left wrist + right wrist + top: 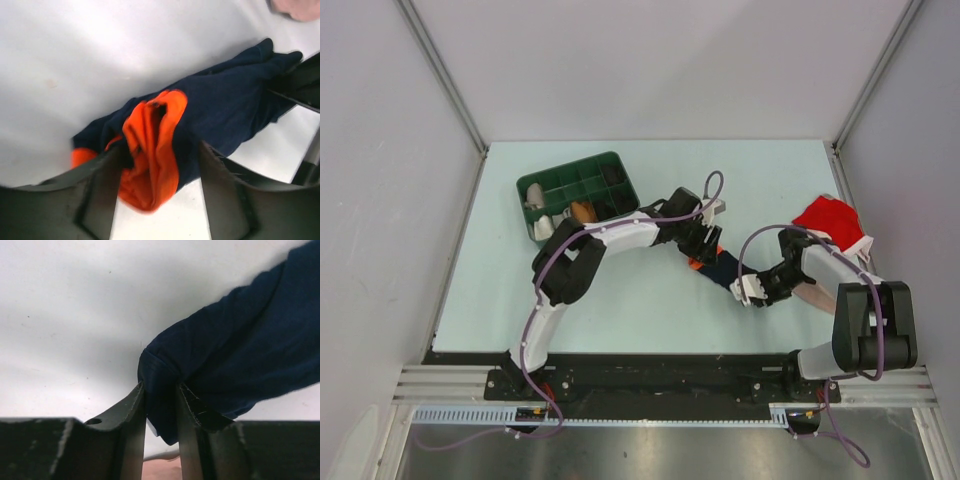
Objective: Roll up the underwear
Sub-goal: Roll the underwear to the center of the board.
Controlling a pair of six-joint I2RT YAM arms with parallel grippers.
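1. Underwear (718, 265) lies bunched into a short, thick strip near the middle of the table (520, 290), between both grippers.
2. Left gripper (160, 147) straddles the orange-trimmed end. Its jaws stand partway apart and are opening further, letting go of the fabric.
3. Right gripper (160, 387) has its jaws nearly together, pinching a navy fold at the opposite end, likely to keep the strip in place.
4. Beige-pink cloth (815, 297) and red cloth (825, 220) lie off to the right, apart from the work.
5. Green tray (580, 195) sits at far left.
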